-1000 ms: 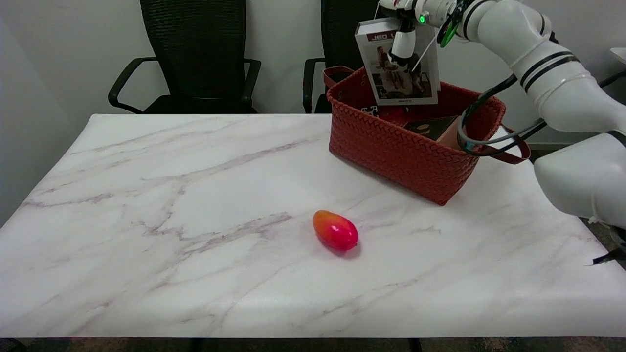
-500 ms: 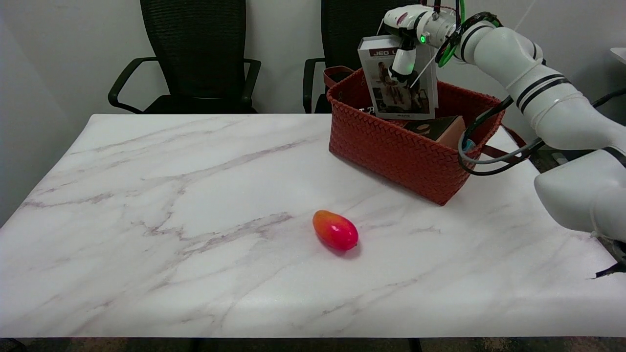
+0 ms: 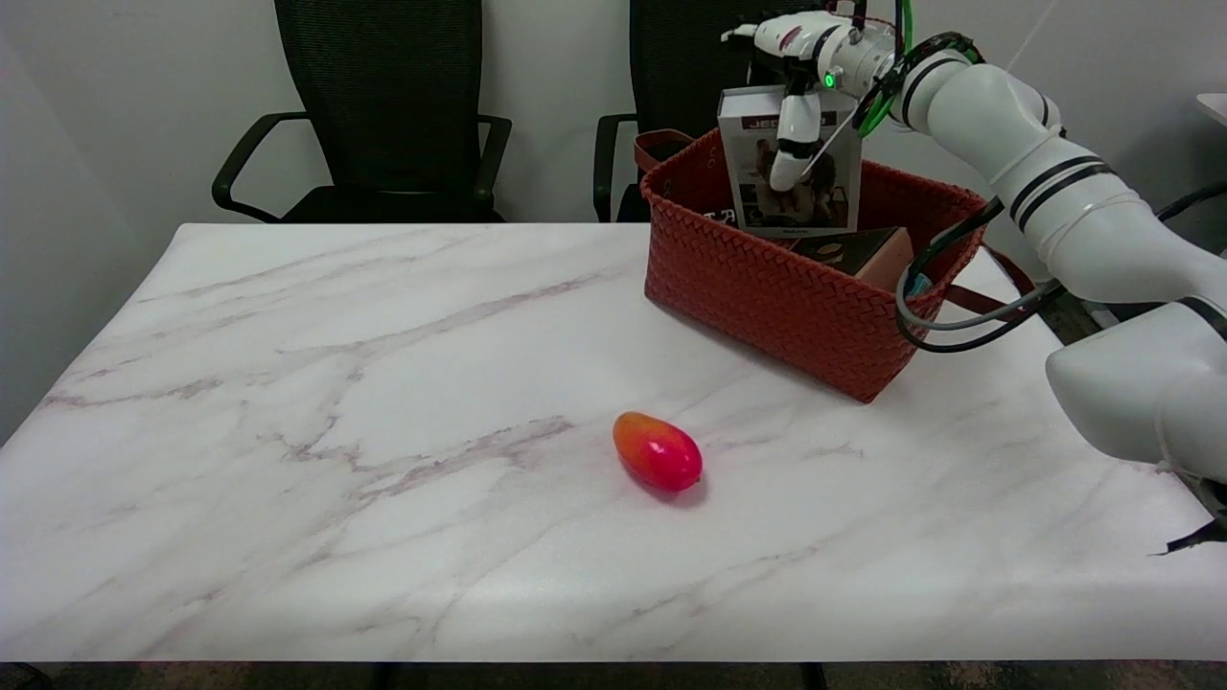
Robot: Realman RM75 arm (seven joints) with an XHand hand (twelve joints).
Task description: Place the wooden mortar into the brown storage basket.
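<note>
The brown woven basket stands at the table's far right. My right hand hovers over its back left part and grips a white picture box from the top, one finger lying down the box's front. The box stands upright with its lower edge inside the basket. Beside it in the basket lies a dark box with a tan side. I see no wooden mortar in this view; the rest of the basket's inside is hidden by its wall.
A red-orange mango lies on the marble table in front of the basket. Two black chairs stand behind the table. The basket's handle and the arm's black cable hang at its right end.
My right hand has come down slightly with the white box, so the box has sunk a little deeper into the basket.
</note>
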